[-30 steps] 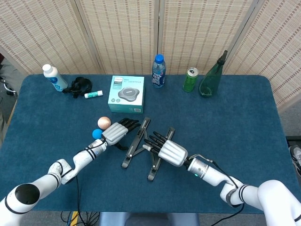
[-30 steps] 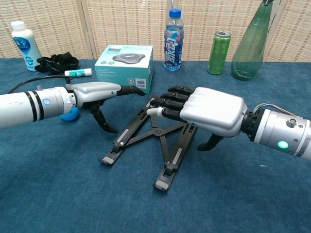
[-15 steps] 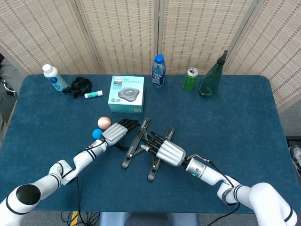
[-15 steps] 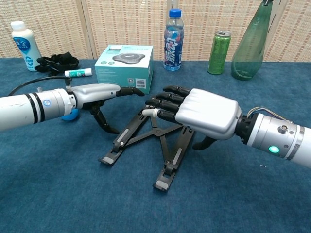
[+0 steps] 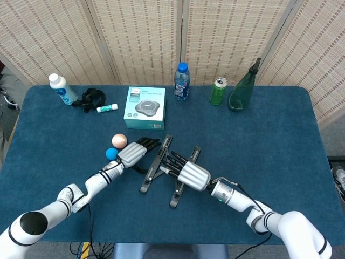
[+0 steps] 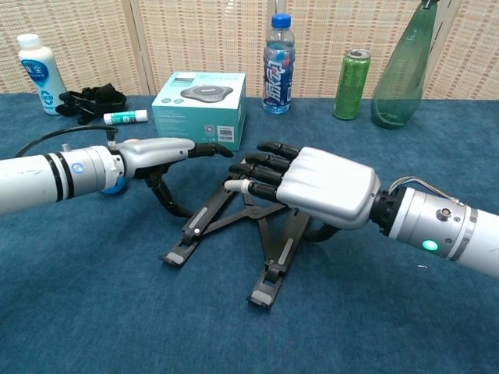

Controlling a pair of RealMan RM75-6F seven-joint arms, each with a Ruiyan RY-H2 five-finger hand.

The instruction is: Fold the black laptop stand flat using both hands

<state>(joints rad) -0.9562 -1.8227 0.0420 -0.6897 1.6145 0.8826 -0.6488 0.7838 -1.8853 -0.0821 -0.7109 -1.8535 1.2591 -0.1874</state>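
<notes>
The stand [image 6: 234,234] is seen at table [image 5: 280,140] centre, still propped open in an X of black bars, feet toward the camera in chest view. The right hand [image 6: 312,187] is laid over its right bar, palm down, fingers [image 6: 257,167] stretched out over the stand; the bar is not grasped. The left hand [image 6: 160,152] is stretched flat beside the left bar's top end, thumb pointing down, nothing held. A blue ball [image 5: 111,153] and a peach ball [image 5: 119,140] are seen just left of that hand. Behind: box [image 5: 144,108], water bottle [image 5: 181,82], can [image 5: 218,91], green bottle [image 5: 243,89], white bottle [image 5: 62,89], black strap [image 5: 90,97], small tube [image 5: 107,108].
</notes>
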